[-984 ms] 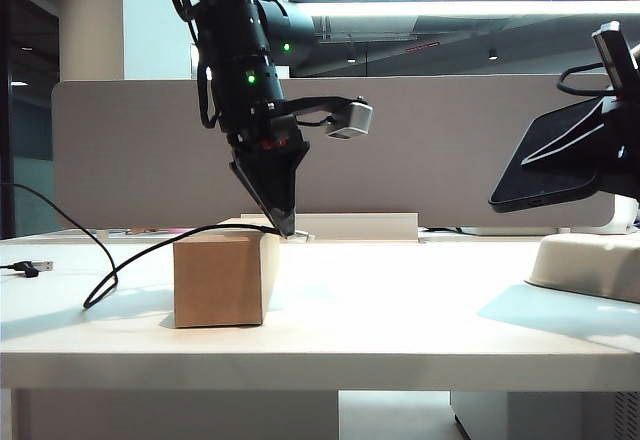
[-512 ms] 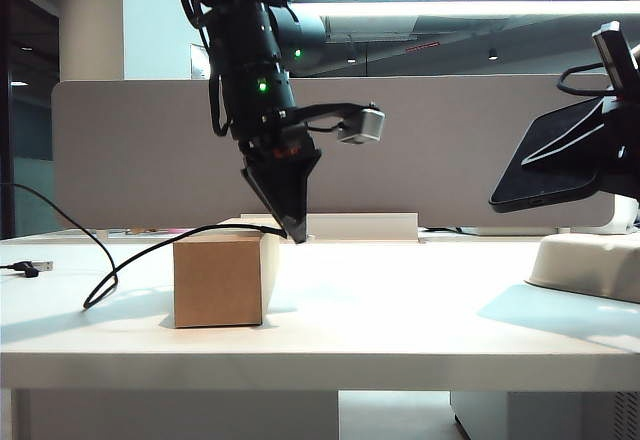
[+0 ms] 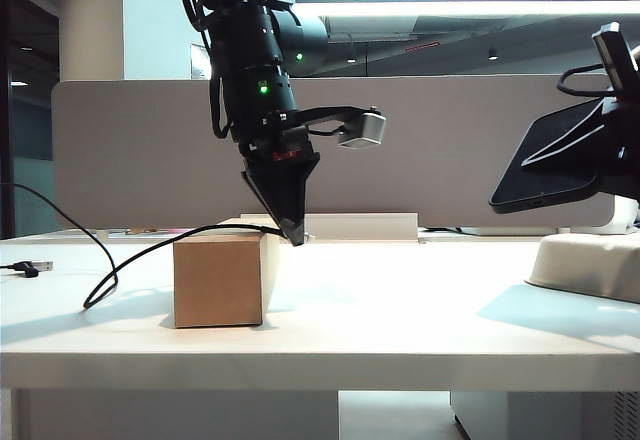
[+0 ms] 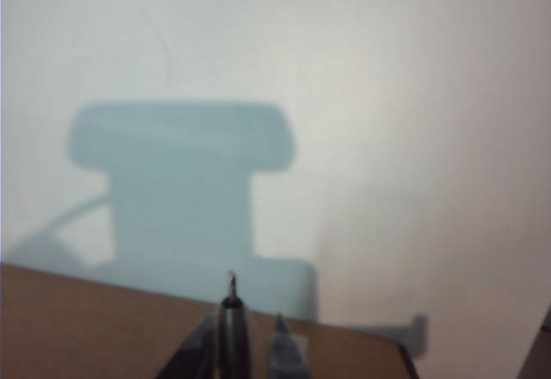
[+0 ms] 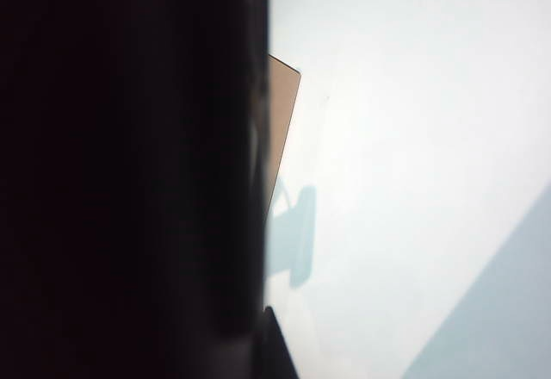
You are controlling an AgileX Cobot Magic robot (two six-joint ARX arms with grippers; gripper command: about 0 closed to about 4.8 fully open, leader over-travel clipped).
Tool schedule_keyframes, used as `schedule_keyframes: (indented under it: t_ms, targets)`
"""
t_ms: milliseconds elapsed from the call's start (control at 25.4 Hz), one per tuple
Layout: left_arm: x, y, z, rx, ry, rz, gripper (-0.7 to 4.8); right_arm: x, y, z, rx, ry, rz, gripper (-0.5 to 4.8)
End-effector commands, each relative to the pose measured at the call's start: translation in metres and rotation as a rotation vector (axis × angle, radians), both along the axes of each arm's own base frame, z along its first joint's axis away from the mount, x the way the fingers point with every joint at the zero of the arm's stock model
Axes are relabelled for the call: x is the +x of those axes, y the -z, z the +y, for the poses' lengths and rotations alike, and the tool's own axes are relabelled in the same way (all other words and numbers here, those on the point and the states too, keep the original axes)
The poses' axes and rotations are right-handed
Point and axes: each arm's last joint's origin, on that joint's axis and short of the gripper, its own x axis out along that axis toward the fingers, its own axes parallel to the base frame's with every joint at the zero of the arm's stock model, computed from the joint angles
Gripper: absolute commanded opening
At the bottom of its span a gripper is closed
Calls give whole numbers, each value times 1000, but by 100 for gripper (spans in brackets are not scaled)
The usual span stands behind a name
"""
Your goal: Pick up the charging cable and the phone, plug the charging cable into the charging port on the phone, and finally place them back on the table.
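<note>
on the cardboard box (image 3: 220,282), plug end of the charging cable (image 3: 150,250) sat between the narrowed jaws of the left gripper (image 3: 295,234); grip unconfirmed. right gripper (image 3: 590,160), aloft at right, clamped the phone (image 3: 545,165). plugging-in and return to the table (image 3: 400,330) outstanding.

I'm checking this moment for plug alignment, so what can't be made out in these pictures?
- Charging port: too small on the phone, held aloft by the right gripper.
- Right wrist view: a dark mass blocks half.
- Charging cable plug: blurred between left gripper fingers.
</note>
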Motion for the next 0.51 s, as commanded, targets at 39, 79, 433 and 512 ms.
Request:
schedule_keyframes:
  t_ms: [39,79,433,512]
  targets:
    - [-2,0,0,10,-2,12,47,1,-7,0,0,-9,-50,-6]
    - [-2,0,1,11,-2,13,47,1,-7,0,0,-9,-50,-6]
    - [-2,-1,0,6,-6,8,-6,1,-7,0,1,-12,-51,-6]
    - [-2,-6,-3,-10,-51,8,-6,2,-8,0,1,-12,-60,-6]
